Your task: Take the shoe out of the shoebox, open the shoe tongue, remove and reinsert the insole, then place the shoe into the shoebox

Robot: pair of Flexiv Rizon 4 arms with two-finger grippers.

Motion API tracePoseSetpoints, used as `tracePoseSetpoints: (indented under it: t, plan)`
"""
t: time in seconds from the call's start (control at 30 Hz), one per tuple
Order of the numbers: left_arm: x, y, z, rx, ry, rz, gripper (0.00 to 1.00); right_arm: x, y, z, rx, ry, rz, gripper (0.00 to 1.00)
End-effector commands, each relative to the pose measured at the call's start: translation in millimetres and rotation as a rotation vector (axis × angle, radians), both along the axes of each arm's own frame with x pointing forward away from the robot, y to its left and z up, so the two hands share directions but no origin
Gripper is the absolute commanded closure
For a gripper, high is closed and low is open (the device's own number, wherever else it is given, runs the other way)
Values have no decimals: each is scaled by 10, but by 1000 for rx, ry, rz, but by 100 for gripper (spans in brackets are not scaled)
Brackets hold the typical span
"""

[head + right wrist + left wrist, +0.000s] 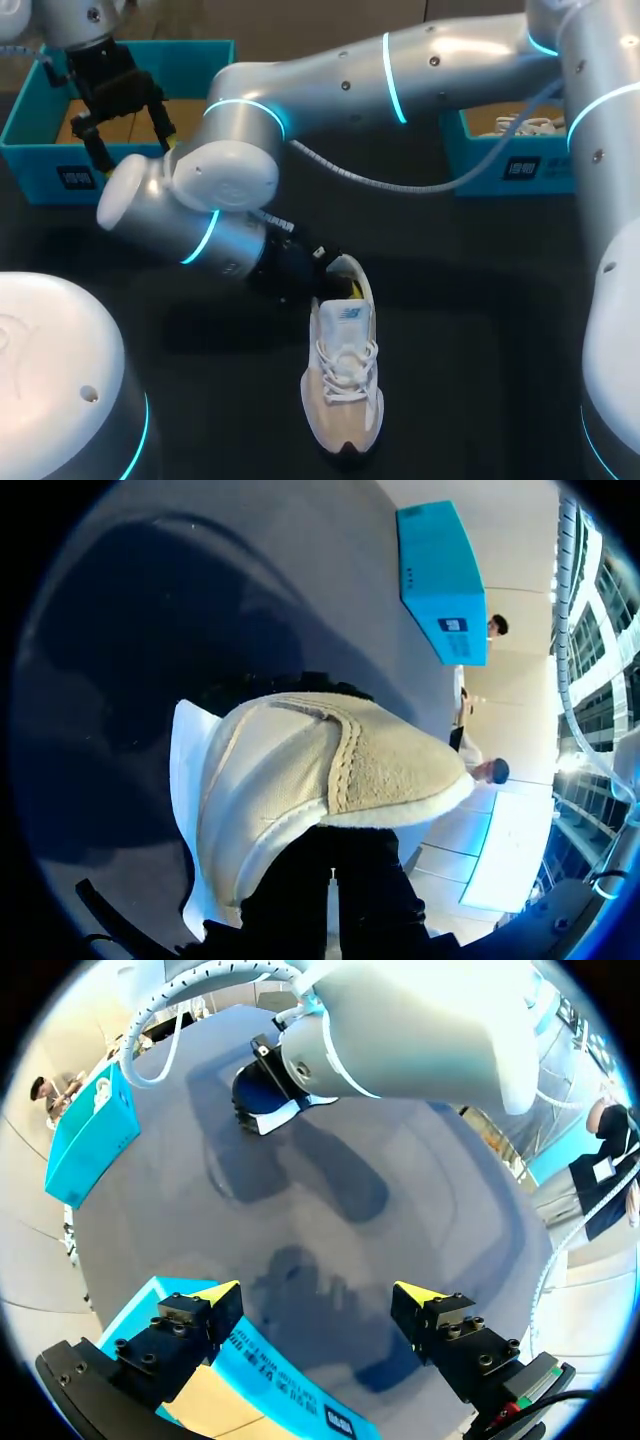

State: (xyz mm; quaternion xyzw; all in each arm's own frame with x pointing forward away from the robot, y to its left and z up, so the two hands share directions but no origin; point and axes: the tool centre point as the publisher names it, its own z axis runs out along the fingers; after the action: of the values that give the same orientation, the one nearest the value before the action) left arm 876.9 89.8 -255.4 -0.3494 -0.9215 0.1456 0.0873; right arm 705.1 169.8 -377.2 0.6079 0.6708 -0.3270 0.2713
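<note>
At right end effector, shoe (heel)

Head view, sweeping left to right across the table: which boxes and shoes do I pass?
Open teal shoebox → beige and white shoe lying on the table → second teal box at the right edge.

On desk, middle near: shoe, toe near, heel far. right claw at the heel's far end, its arm crossing in from far right. left box far left, left claw above its near wall. right box far right, well apart from shoe.
</note>
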Motion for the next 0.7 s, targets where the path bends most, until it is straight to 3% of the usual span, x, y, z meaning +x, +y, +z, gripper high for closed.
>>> tracePoseSetpoints:
  t: [0.03, 0.33, 0.7]
  plan:
    - [-5, 1, 0, 2, -1, 0, 0, 20, -167, -36, 42, -3, -3, 100]
    - [-5, 1, 0, 2, -1, 0, 0, 59, -322, -180, 119, -4, -11, 100]
    - [-5, 1, 0, 2, -1, 0, 0, 98, -191, -414, 235, 33, 11, 100]
